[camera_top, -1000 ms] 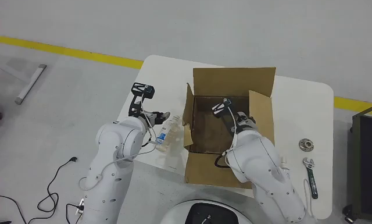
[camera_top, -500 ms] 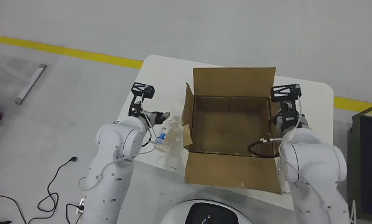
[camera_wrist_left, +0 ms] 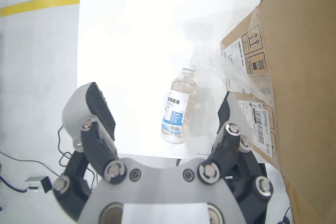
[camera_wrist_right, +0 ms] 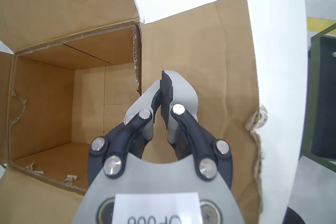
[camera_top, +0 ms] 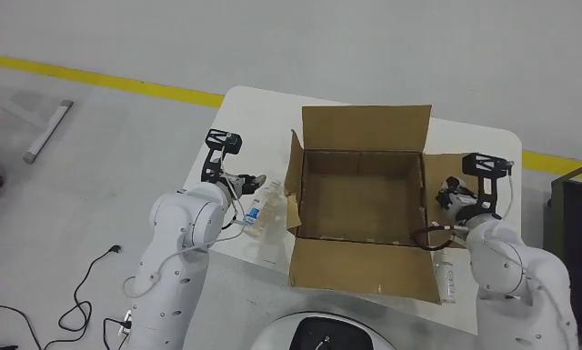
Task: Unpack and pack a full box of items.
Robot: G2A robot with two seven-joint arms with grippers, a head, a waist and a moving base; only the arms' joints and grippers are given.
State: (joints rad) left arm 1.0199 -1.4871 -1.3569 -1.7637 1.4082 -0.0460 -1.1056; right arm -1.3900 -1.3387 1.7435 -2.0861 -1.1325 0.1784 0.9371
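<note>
**Left gripper spread over the lying bottle**

The left gripper (camera_wrist_left: 161, 98) hangs with its fingers wide apart, empty, one on each side of a clear bottle (camera_wrist_left: 178, 109). The bottle lies on its side on the white table (camera_wrist_left: 136, 12), just left of the cardboard box (camera_top: 359, 264), cap pointing far. It looks light but smooth and likely to roll, so the labelled middle seems the best hold. The right gripper (camera_wrist_right: 164, 82) is closed on nothing, over the box's right flap (camera_wrist_right: 199, 57).
</note>
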